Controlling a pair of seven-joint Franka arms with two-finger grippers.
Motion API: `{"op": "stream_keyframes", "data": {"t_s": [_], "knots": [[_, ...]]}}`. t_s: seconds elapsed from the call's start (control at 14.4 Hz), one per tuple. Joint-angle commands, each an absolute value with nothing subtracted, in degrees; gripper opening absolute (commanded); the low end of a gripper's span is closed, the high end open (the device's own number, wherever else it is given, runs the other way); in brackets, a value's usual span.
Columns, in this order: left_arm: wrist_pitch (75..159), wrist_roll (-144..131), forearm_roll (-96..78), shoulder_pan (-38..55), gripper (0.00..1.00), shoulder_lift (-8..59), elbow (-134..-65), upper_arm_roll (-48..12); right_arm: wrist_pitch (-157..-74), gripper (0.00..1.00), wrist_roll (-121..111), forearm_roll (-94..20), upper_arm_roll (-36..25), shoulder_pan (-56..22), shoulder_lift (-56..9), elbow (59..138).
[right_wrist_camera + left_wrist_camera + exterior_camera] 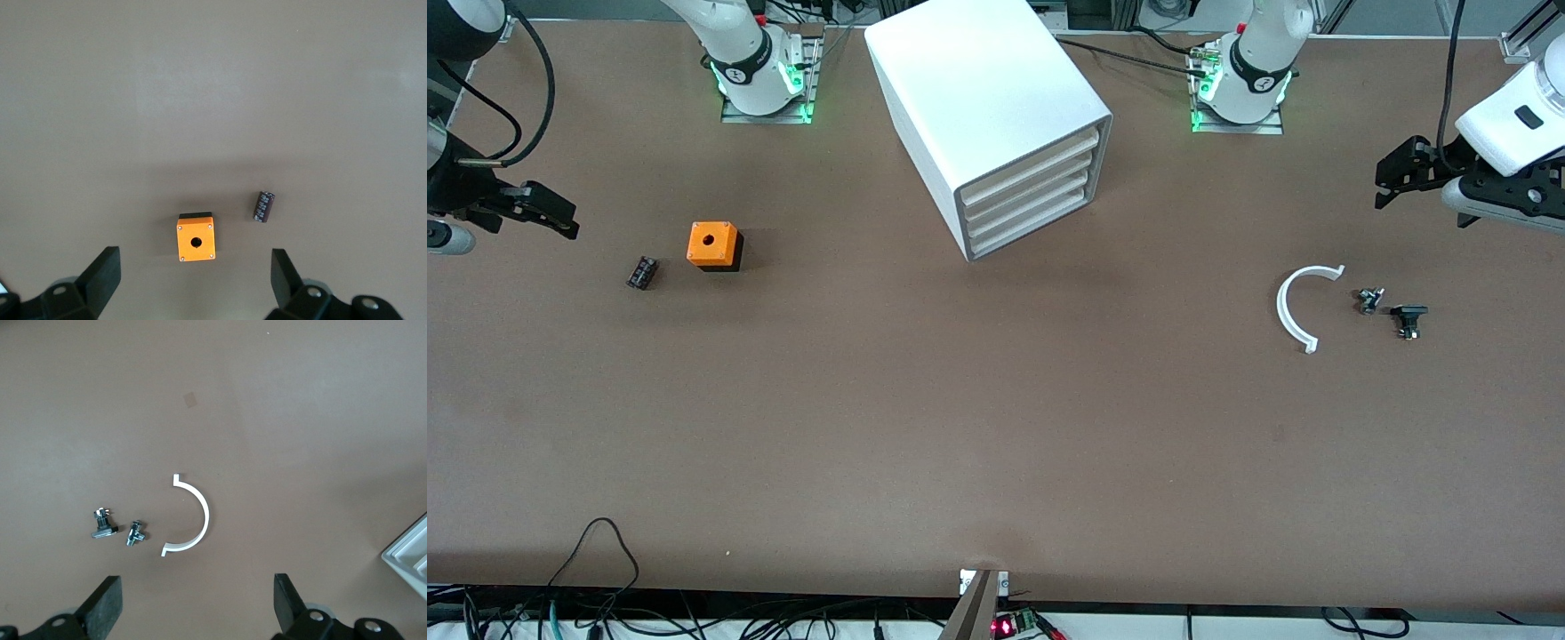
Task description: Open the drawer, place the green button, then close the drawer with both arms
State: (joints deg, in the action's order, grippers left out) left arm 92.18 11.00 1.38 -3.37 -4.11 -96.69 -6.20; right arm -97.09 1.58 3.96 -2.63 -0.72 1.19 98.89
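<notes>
The white cabinet (978, 80) stands between the two arm bases, and a corner of it shows in the left wrist view (410, 553). Its four drawers are pushed in; the lowest drawer (1033, 228) is flush with the grey frame. Two tiny dark parts with metal bits (1369, 300) (1408, 320) lie toward the left arm's end, also in the left wrist view (137, 533) (103, 523). Neither shows a green cap, so I cannot tell which is the button. My left gripper (1387, 182) (195, 603) hangs open above that end. My right gripper (560, 218) (193, 273) hangs open above the right arm's end.
A white half-ring (1280, 307) (205, 513) lies beside the two small parts. Toward the right arm's end sit an orange cube with a hole (713, 244) (195, 241) and a small dark cylinder (642, 272) (264, 206). Cables run along the table's front edge.
</notes>
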Motion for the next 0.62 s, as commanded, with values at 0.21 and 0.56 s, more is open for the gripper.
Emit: {"op": "stream_keyframes", "data": {"t_s": [0.21,0.56], "knots": [[90.97,8.79,1.85,-3.16,1.0,-2.72,-94.31,-6.24,-96.77,1.0,0.79,2.81,-2.72,-0.35,1.58,98.53],[90.79,8.79,1.85,-3.69,1.0,-2.64,-94.31,-6.24,-96.33,1.0,0.79,2.81,-2.9,-0.35,1.58,98.53]]}}
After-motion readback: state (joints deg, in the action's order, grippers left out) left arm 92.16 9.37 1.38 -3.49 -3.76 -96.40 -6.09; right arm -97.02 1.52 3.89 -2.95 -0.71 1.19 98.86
